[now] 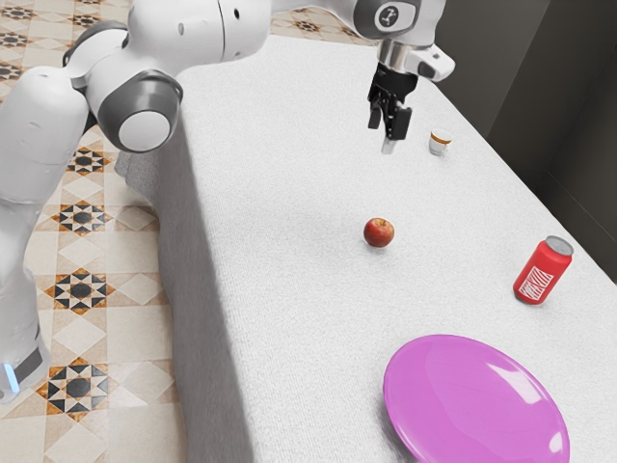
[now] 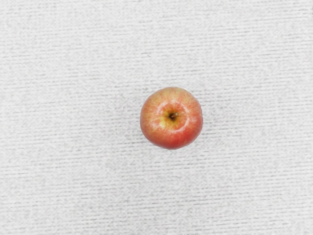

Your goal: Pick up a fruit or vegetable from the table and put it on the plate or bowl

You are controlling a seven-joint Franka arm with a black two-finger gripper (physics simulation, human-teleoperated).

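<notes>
While it hangs high above the bench (image 1: 289, 193), end effector (image 1: 384, 135): fingers apart, holding nothing.
Apple (image 1: 379, 231): alone on the bench, stem up, centred under my hand in the wrist view (image 2: 171, 117).
Descent: I drop straight down, hold that centring, and close across its widest part.
Plate (image 1: 475, 400): well apart from the apple; I lift clear first.
Can (image 1: 543, 271): near that path, so I steer wide.

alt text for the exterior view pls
A red apple lies on a white table, with the arm's black tool hanging open in the air above it. A purple plate sits nearer the camera, a red can at the exterior view's right, and a small white container farther back.
</notes>
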